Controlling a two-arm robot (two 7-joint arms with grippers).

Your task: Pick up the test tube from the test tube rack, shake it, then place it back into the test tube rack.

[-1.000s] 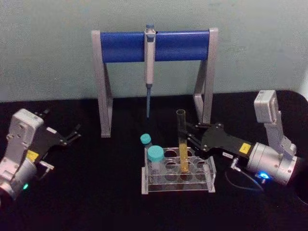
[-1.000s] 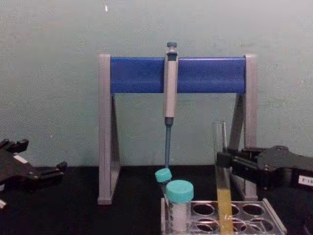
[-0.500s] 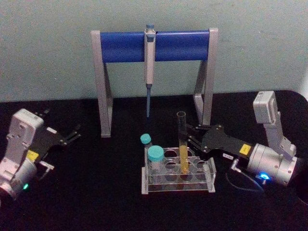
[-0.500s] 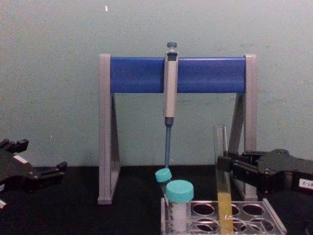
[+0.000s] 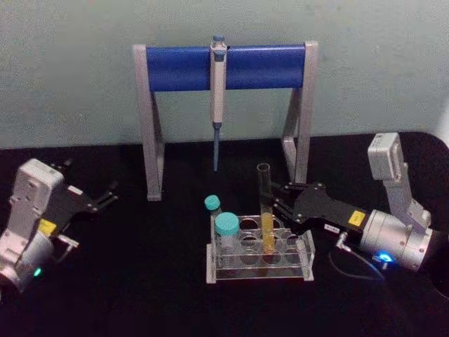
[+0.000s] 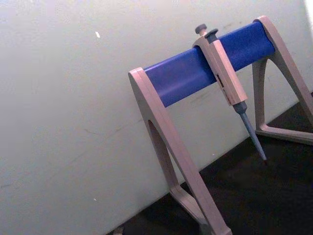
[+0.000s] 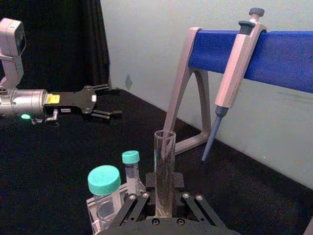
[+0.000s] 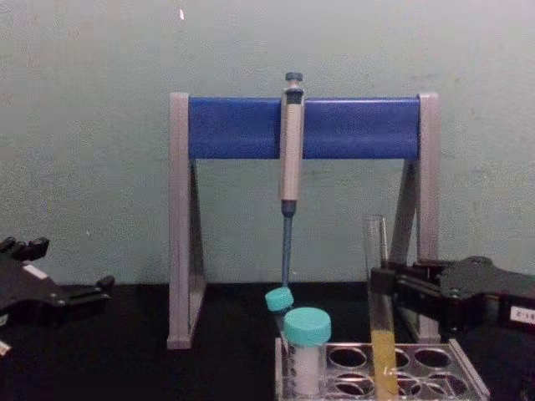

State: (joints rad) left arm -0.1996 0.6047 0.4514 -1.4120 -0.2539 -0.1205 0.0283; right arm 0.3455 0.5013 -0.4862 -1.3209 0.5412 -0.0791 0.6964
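Observation:
The test tube (image 5: 265, 203), a long clear tube with yellow-orange liquid low down, stands upright in a hole of the clear test tube rack (image 5: 259, 271) at the table's centre. My right gripper (image 5: 275, 199) reaches in from the right and is shut on the test tube's middle, above the rack. In the chest view the test tube (image 8: 377, 246) rises past the right gripper (image 8: 383, 281) over the rack (image 8: 470, 378). The right wrist view has the test tube (image 7: 164, 161) between the fingers. My left gripper (image 5: 109, 195) rests open at the far left.
Two teal-capped tubes (image 5: 226, 229) stand in the rack's left end. Behind the rack is the grey-and-blue pipette stand (image 5: 175, 68) with a pipette (image 5: 217, 84) hanging from its bar. The stand's right leg (image 5: 300, 140) is just behind my right gripper.
The test tube and my right gripper have sunk slightly, the tube sitting a little deeper in the rack. The left arm has not moved.

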